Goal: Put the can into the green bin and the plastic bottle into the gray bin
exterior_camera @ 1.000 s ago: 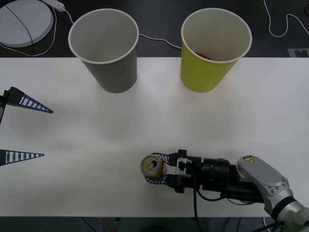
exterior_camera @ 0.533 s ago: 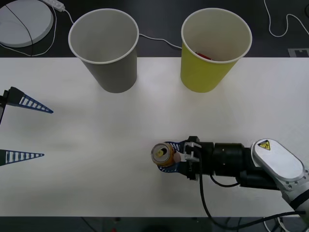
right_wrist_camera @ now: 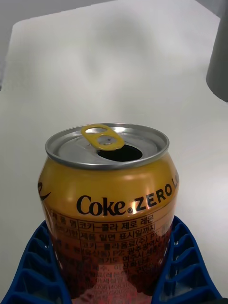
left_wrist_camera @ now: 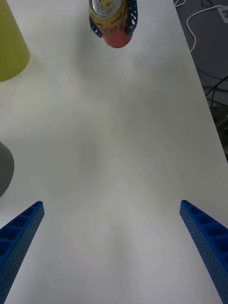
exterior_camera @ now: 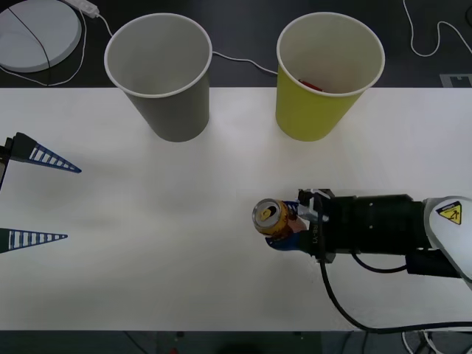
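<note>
The right gripper [exterior_camera: 284, 228] clasps the can [exterior_camera: 271, 217], orange-gold with an opened silver top, seemingly lifted clear of the table [exterior_camera: 147, 221]; beyond stand the green bin [exterior_camera: 324, 103] and gray bin [exterior_camera: 166, 96]; left gripper [exterior_camera: 37, 198] spread wide

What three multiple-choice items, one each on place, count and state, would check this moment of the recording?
1. Where is the can?
A. in the right hand
B. inside the green bin
C. beside the gray bin

2. How many large cups stand on the table?
A. one
B. two
C. three

3. How is the left hand?
A. shut on the can
B. open, holding nothing
C. inside a cup

Key: 1 A, blue fingers flank the can; 2 B, one gray and one green; 3 B, its fingers are spread over bare table.
</note>
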